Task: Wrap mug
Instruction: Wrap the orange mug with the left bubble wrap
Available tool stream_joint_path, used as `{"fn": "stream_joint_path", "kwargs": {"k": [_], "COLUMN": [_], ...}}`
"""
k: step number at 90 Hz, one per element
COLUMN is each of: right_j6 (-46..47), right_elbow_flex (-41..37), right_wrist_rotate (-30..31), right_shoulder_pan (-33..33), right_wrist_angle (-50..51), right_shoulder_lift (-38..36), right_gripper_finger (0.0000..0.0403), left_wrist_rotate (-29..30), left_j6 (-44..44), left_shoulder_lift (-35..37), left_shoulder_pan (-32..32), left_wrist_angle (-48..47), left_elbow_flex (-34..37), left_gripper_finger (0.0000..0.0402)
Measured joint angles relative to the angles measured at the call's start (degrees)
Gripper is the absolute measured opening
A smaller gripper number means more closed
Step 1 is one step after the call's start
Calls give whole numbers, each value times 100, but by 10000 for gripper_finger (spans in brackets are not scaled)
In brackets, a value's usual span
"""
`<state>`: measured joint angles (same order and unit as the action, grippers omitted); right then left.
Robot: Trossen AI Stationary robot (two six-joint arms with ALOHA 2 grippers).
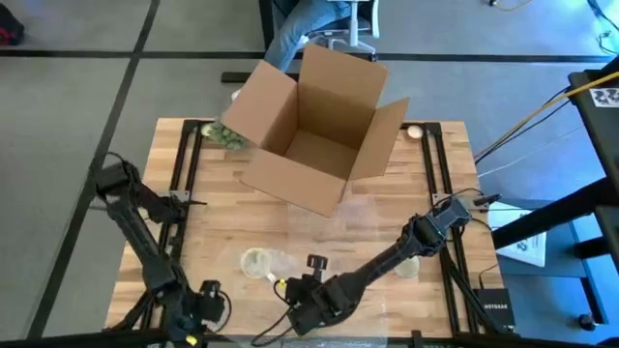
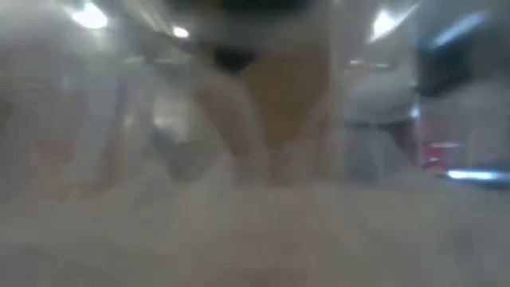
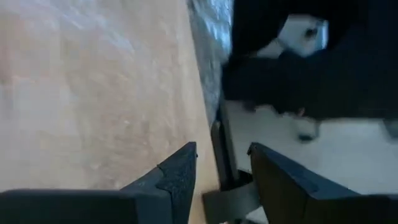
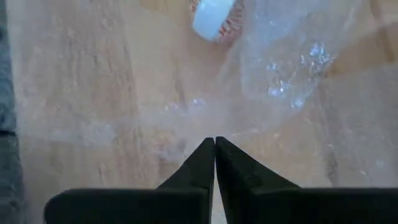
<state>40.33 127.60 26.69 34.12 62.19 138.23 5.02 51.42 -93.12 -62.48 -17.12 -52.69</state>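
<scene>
the right gripper [image 4: 214, 144], pressed together and seemingly pinching the clear wrap's [image 4: 292, 68] edge, sits nearer the front edge than the mug [image 1: 256, 261]. pull the film low and taut over the mug. left gripper [image 3: 221, 163] waits spread off the worktop's [image 1: 222, 213] corner.

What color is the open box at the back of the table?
Plain brown cardboard box, clearest in the high view.

Legible text: one item. Black box [image 1: 494, 307] beside the table's right edge, white lettering reading "NETGEAR". Patterned tag [image 1: 606, 97] at upper right: a code marker, no readable words.
</scene>
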Motion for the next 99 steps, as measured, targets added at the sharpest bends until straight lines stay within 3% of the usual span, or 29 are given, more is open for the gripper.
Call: {"fn": "stream_joint_path", "kwargs": {"k": [14,40,49,65,87,99], "right_j6": [166,302,301,303,296,296], "right_elbow_flex": [1,-116,-319,-369,-375,-375], "right_wrist_rotate": [213,576,580,589,589,583], "right_shoulder_pan": [123,235,224,211,211,191], "right_wrist_angle": [-282,-720,-1009,-1073,-1059,-1057], "right_shoulder_lift": [0,26,34,44,44,44], "right_gripper_finger": [1,1,1,1,1,1], "left_wrist_rotate": [-378,69,183,438,440,421], "left_j6": [-198,-90,-19,128,351,301], "left_shoulder_lift": [-464,-883,-937,-946,-923,-964], "left_shoulder_pan": [44,17,57,47,14,-23], "left_wrist_angle": [5,7,-50,-212,-419,-1677], "left_elbow_flex": [-68,-101,-101,-90,-244,-844], "left_gripper_finger": [134,130,103,12,1,0]}}
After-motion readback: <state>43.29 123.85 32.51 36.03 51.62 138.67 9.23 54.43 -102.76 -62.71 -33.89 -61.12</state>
